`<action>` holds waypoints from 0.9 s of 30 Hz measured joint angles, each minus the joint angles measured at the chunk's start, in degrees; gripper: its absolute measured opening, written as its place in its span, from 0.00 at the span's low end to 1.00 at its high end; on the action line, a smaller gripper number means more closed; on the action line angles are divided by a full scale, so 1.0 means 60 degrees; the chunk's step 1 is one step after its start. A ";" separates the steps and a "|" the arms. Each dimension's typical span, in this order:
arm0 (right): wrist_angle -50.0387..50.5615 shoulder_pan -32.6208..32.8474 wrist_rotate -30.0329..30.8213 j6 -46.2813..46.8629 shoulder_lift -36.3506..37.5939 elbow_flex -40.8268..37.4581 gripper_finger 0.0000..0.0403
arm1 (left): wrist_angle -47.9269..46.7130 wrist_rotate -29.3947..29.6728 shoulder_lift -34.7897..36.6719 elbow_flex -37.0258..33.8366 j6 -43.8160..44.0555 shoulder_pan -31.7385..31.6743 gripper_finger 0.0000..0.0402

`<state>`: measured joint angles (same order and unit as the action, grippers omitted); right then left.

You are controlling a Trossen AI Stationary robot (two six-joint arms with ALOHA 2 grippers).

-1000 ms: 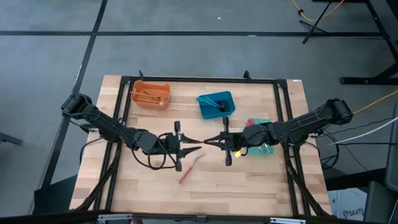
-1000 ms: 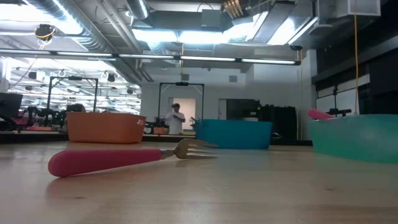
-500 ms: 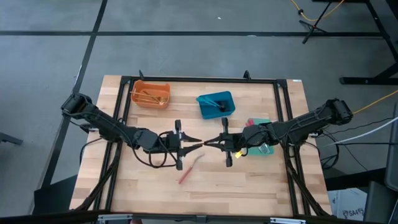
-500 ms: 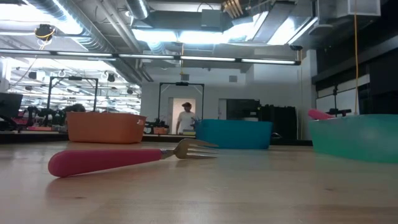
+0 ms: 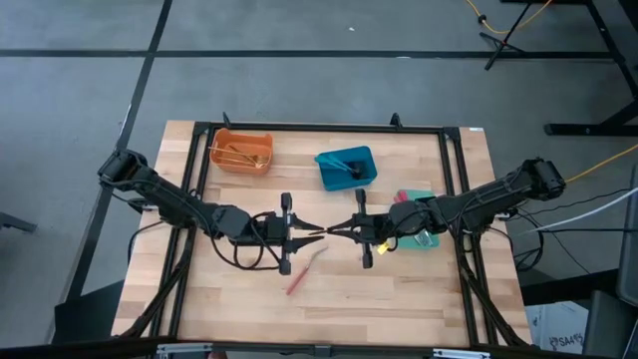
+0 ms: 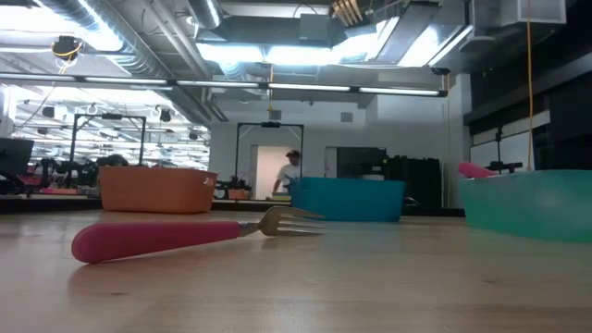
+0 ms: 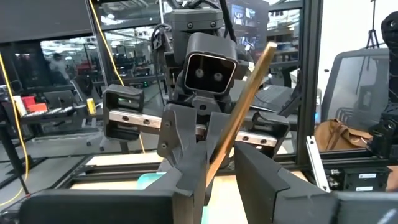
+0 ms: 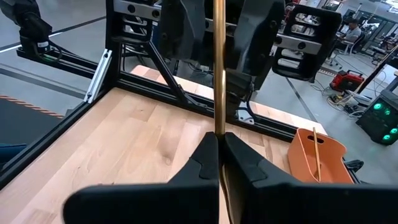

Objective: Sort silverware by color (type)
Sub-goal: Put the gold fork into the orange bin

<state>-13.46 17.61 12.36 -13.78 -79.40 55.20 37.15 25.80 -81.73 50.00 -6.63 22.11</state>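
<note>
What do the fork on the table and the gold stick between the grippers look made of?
Fork: matte pink-red handle, probably plastic; brassy tines with a metallic sheen. Gold utensil: smooth and glossy, metal or metal-coated, hard to tell. The right gripper pinches it; the left gripper's fingers stand around it.

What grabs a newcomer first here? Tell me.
The two grippers meet tip to tip mid-table, the right gripper shut on a gold utensil that runs between the left gripper's fingers. A red fork lies alone on the wood just in front of them.
</note>
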 joint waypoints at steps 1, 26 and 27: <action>0.0000 0.0000 0.0000 -0.0004 0.0000 0.0000 0.00 | -0.0004 0.0000 0.0000 0.0000 0.0000 -0.0003 0.18; 0.0163 0.0000 0.0026 -0.0007 0.0000 0.0000 0.06 | -0.0048 0.0392 0.0000 0.0004 0.0010 -0.0058 0.02; 0.0217 0.0000 0.0075 -0.0012 0.0000 0.0000 0.08 | -0.0065 0.0391 0.0000 0.0004 0.0015 -0.0058 0.02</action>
<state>-12.16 17.61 12.81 -13.85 -79.40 55.20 36.76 28.15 -81.73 50.02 -6.54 21.76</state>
